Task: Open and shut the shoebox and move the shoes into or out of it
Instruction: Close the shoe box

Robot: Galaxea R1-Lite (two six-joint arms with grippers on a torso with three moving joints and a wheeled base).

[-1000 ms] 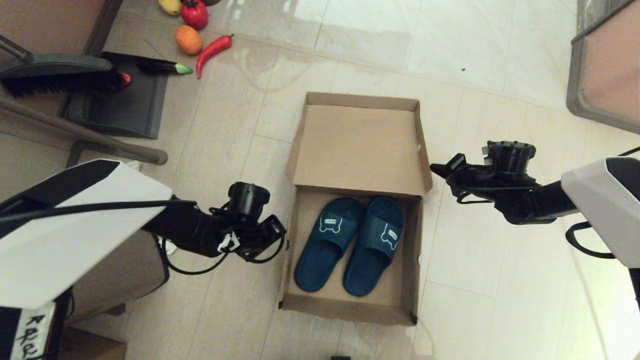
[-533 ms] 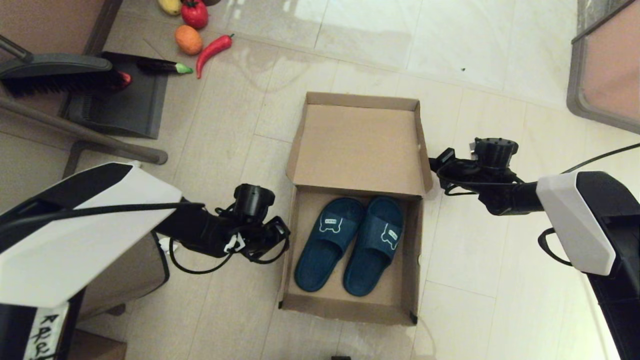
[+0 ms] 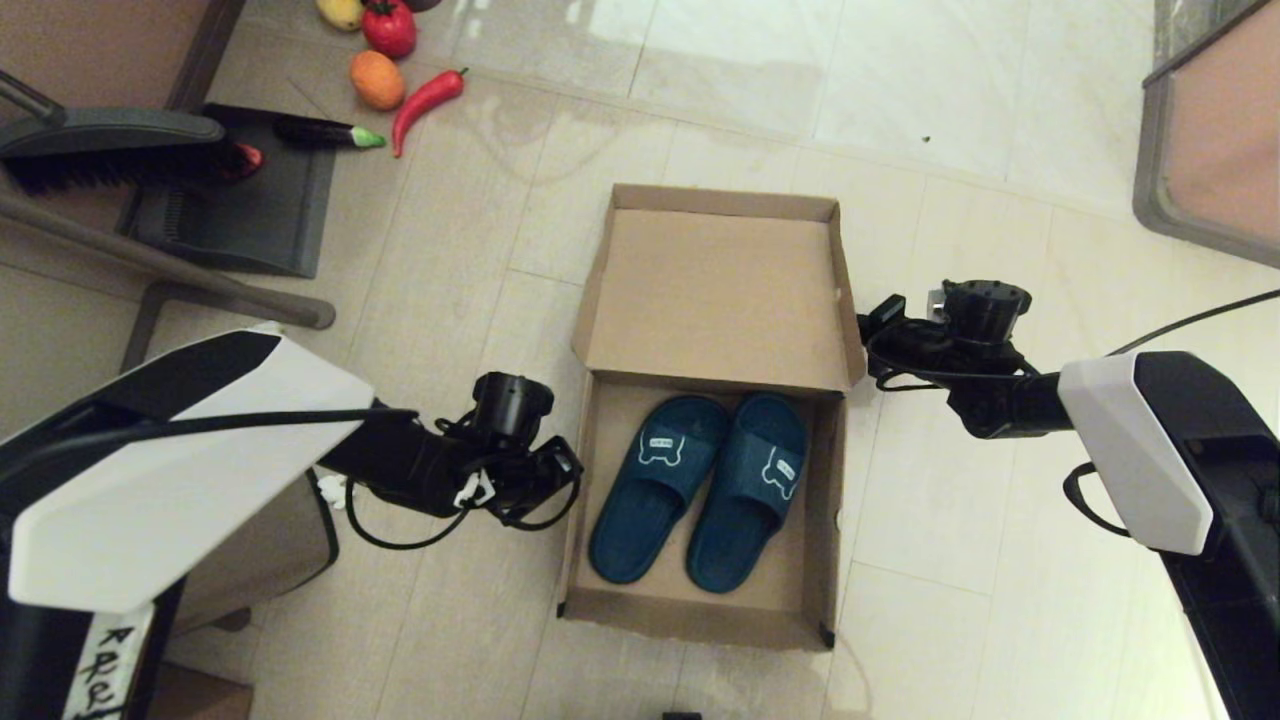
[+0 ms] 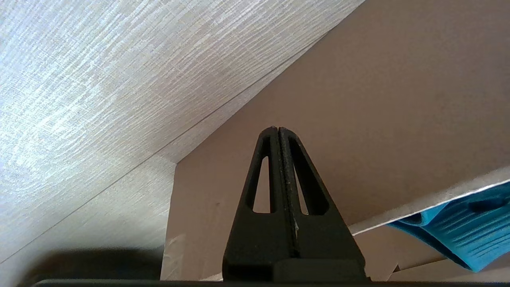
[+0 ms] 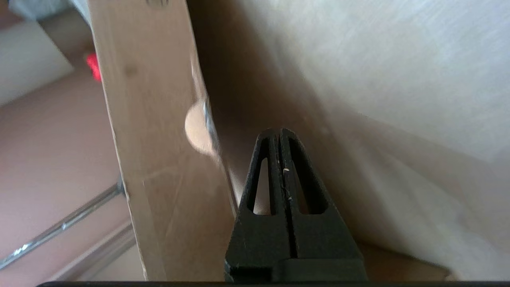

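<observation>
Left gripper (image 4: 278, 133): fingers pressed together, empty, low beside the left wall of the shoebox (image 3: 820, 520). Right gripper (image 5: 280, 135): fingers together, empty, just beside the right edge of the open lid (image 3: 715, 290). Shoebox sits on the floor (image 3: 950, 500), lid folded back to the far side. Both shoes (image 3: 700, 485) lie side by side inside. Toy vegetables (image 3: 400, 70) and a dustpan (image 3: 240, 210) lie far left
</observation>
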